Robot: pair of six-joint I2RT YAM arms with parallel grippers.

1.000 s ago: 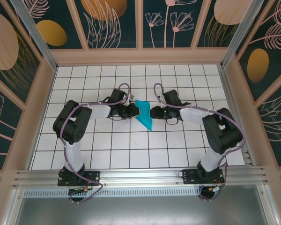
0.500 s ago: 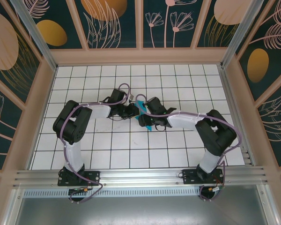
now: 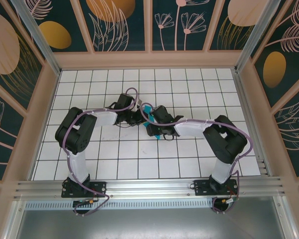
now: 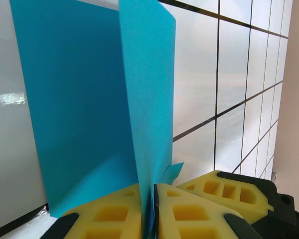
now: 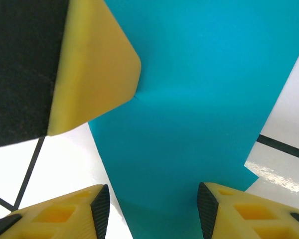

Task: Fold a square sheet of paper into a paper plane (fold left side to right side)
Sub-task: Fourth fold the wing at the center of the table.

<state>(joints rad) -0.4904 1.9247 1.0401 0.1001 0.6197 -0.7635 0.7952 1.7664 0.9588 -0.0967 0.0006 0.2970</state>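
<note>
Square sheet of paper [image 3: 148, 109], already creased into a teal wedge, is being held just above the centre of the top view, over the white gridded worktop [image 3: 114, 164] and between the two arms.

Left end effector [image 4: 150, 199], at the bottom of its wrist view, is clenching the paper's lower edge with its jaws closed flat on it. One flap is rising toward the top centre of that view.

Right end effector [image 5: 152, 211], at the bottom of its own view, is straddling the teal face with its jaws standing apart, gripping nothing.

Judgement: a flap is being carried across for the next crease.

- The left clamp should be staying firm at the ridge.
- The right should be closing only once the edges are lining up, then pressing along the fold.
- Any tugging is risking a skewed crease or a tear.
</note>
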